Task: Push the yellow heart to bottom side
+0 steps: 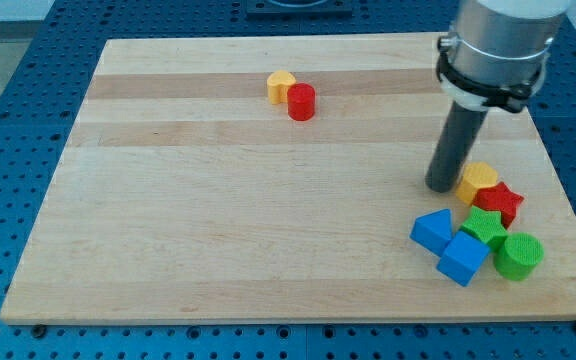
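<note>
Near the top edge of the desk (pixel 218 200), left of its middle: yellow heart (pixel 281 86), lying flat on the wood.
Neighbour of the heart: red cylinder (pixel 301 102), touching it on the side toward the view's lower right.
Heart relative to bottom edge: well apart; nearly the whole depth of the desk lies between them.
My tip (pixel 440 186): resting on the desk close to the right edge, about halfway down it.
Tip relative to heart: well apart, toward the view's lower right.
Tip relative to cluster: just beside the yellow hexagon (pixel 479 181), on that block's left; contact cannot be confirmed.
Cluster near the bottom right corner: red star (pixel 500 203) against the yellow hexagon; green star (pixel 484 226) below the red star; green cylinder (pixel 518 255) nearest the corner.
Blue pieces: blue triangle (pixel 433 230) on the cluster's left; blue cube (pixel 463 259) just below the green star.
Fingers: the arm carries a plain rod only, so a released or clenched state cannot be told.
Surround: blue perforated base (pixel 8 120) on all visible sides of the desk.
</note>
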`<state>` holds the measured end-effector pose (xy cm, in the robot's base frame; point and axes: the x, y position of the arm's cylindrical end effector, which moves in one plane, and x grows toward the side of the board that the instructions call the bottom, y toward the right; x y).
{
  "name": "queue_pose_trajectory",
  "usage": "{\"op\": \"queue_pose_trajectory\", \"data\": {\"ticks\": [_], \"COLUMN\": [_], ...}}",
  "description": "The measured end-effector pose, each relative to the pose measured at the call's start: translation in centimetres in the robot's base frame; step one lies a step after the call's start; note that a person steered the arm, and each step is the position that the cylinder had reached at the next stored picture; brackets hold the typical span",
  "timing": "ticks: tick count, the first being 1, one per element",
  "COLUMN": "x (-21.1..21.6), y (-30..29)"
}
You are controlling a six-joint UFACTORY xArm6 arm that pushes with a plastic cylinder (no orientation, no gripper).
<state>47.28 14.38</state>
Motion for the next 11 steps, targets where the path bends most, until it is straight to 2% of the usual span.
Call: {"op": "queue_pose_trajectory", "data": {"ticks": [1,3,4,5,6,8,9,11], "x": [0.0,-0.8,-3.8,-8.1,-12.5,-21.2,-21.4,-17.5], "y": [-6.8,-25.8,-31.6,-33.4,-34.3,-27.6,-22.5,-16.4]}}
